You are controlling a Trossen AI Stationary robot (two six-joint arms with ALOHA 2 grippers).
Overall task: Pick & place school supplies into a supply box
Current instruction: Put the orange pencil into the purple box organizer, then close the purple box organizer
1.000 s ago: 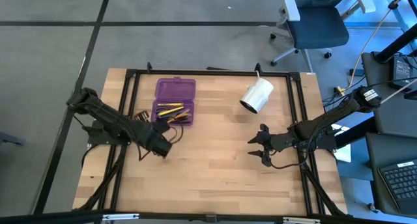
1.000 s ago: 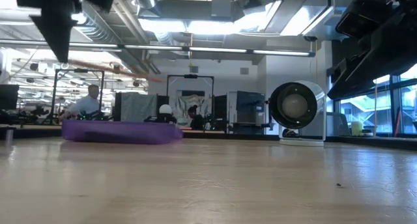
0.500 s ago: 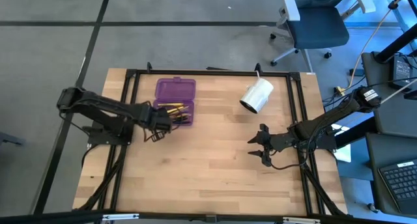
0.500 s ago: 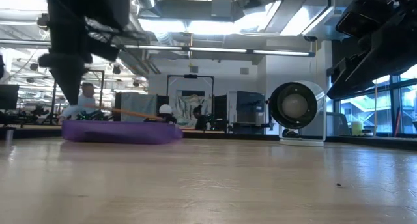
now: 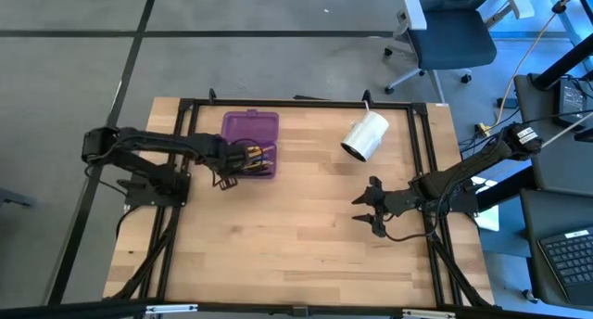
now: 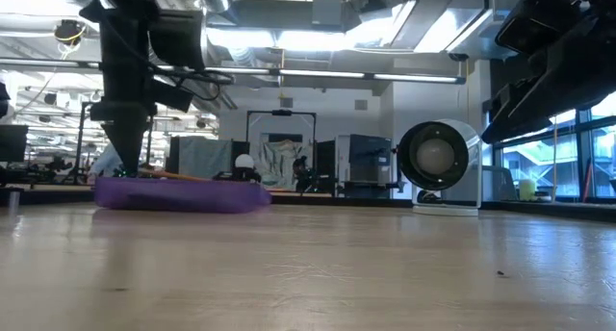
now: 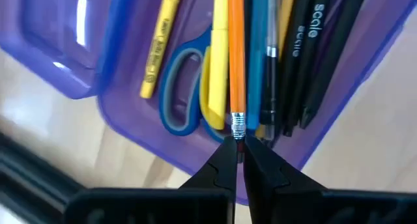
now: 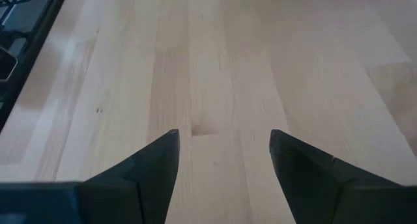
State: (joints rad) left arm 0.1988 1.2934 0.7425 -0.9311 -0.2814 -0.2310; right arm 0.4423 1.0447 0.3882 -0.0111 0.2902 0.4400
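Observation:
The purple supply box point(image 5: 248, 145) lies open at the table's far left, its tray holding yellow, blue and black pens, an orange pencil point(image 7: 236, 55) and blue-handled scissors point(image 7: 177, 87). My left gripper point(image 7: 240, 146) is above the tray's near end point(image 6: 120, 148), shut on the orange pencil. In the low view the pencil point(image 6: 183, 175) slants over the box point(image 6: 178, 194). My right gripper point(image 5: 363, 210) waits open above the right half of the table point(image 8: 221, 152). My left gripper pinches the orange pencil at its eraser end, by the metal ferrule point(image 7: 238, 123), between the two fingertips point(image 7: 225, 160). The fingers come from above and lie in line with the pencil. The pencil's length lies among the pens in the tray, its held end slightly raised.
A white cylindrical roll point(image 5: 364, 135) lies on its side near the far right of the table, also in the low view point(image 6: 438, 167). The box's lid point(image 5: 250, 126) lies open toward the far edge. Bare wood spans the middle and near part of the table point(image 5: 296, 245).
My left gripper has carried the orange pencil from the table near the box toward the far edge, over the tray, and come down. The pencil, held level above the box half a second ago, now slants down into the tray. The right arm has kept still.

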